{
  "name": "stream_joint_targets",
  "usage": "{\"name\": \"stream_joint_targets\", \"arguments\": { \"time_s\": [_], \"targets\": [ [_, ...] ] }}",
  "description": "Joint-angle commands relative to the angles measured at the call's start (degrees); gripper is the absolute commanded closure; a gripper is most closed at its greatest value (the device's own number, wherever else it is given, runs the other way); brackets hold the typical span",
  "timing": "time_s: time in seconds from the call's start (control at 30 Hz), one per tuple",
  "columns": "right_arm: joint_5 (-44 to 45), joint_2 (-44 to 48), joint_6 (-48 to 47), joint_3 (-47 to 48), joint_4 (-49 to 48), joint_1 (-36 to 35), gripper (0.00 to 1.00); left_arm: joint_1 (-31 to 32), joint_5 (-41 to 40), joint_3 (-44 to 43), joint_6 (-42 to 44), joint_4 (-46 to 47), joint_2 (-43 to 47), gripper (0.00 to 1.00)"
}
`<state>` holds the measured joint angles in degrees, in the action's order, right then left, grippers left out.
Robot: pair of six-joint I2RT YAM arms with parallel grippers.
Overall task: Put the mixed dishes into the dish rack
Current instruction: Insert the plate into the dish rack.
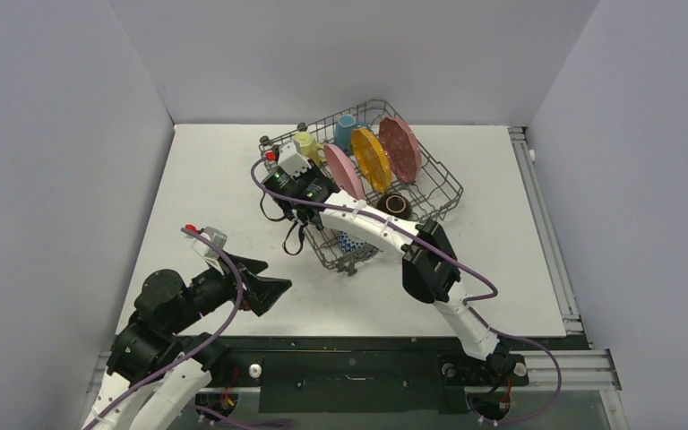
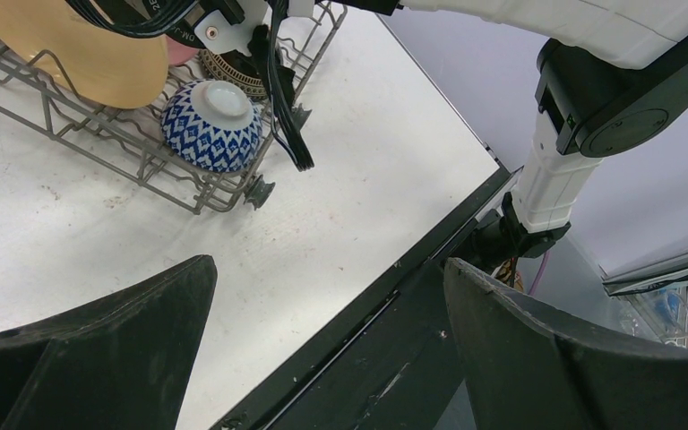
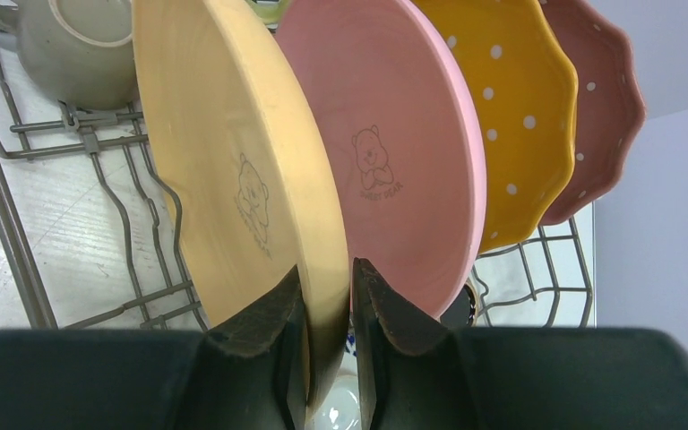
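The grey wire dish rack (image 1: 440, 184) stands at the table's middle back. In it stand a pink plate (image 1: 342, 170), an orange dotted plate (image 1: 372, 159) and a red dotted scalloped plate (image 1: 400, 148), with a light-blue mug (image 1: 346, 133), a pale-yellow mug (image 1: 306, 143), a dark-brown bowl (image 1: 394, 206) and a blue-white bowl (image 2: 212, 125). My right gripper (image 3: 327, 273) is shut on the upper edge of the tan plate (image 3: 233, 179), held upright in the rack (image 3: 18, 233) beside the pink plate (image 3: 394, 161). My left gripper (image 2: 327, 264) is open and empty over the table's near edge.
An olive mug (image 3: 72, 45) sits in the rack beyond the tan plate. My right arm (image 1: 430, 264) stretches over the rack's near corner. A black cable (image 2: 282, 98) hangs beside the blue-white bowl. The table's dark front rail (image 2: 394, 296) runs below my left gripper.
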<state>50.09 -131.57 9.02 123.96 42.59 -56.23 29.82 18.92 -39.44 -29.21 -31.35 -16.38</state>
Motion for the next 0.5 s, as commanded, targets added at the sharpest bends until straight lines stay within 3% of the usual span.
{"name": "stream_joint_targets", "arguments": {
  "time_s": [0.0,0.47],
  "targets": [
    [0.9,0.4,0.8,0.4,-1.3,0.0,0.79,-0.6,1.2,0.2,1.3,3.1,-0.6,0.04],
    [1.3,2.7,1.5,-0.2,-1.5,-0.1,0.58,-1.6,2.1,0.2,1.4,3.4,-1.0,0.04]
  ]
}}
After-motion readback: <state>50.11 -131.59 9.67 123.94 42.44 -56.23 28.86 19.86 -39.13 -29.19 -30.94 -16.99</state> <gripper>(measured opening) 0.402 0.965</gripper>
